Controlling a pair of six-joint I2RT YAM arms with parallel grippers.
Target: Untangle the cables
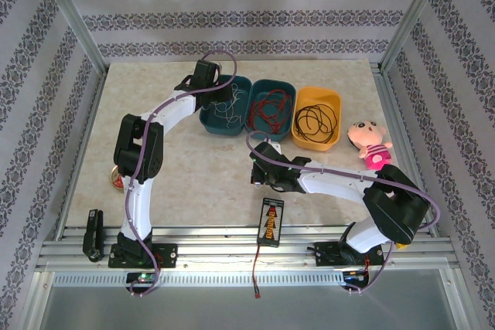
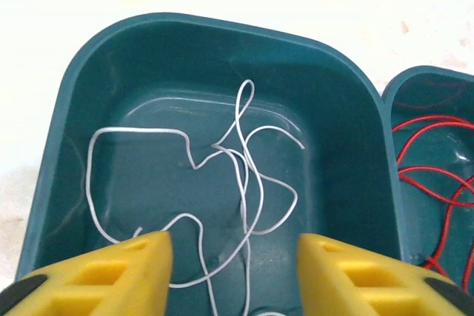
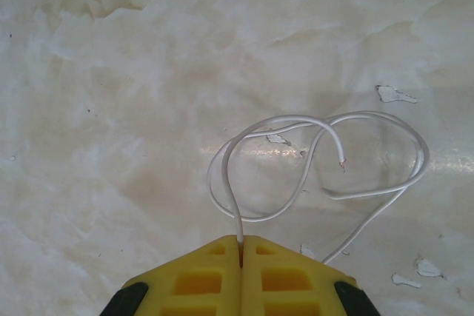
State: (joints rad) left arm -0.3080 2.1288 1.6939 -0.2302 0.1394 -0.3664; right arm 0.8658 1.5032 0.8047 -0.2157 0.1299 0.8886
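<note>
A whitish cable [image 2: 241, 160] lies in loose loops on the floor of the left teal bin [image 2: 222, 27]. My left gripper [image 2: 233, 246] hangs open just above it, its yellow fingers [image 2: 126, 271] apart with nothing between them. The red cable [image 1: 271, 107] lies in the middle teal bin [image 1: 288, 86], and its strands [image 2: 437, 160] show at the right of the left wrist view. In the orange bin [image 1: 334, 106] sits the coiled black cable [image 1: 313, 120]. Over the bare tabletop, my right gripper [image 3: 241, 246] is shut on a strand of another whitish cable [image 3: 318, 160] that loops on the table.
A pink plush toy [image 1: 370, 143] lies right of the orange bin. A small black device [image 1: 270, 222] with a red lead sits at the near edge between the arm bases. Another black object [image 1: 93, 233] lies at the near left.
</note>
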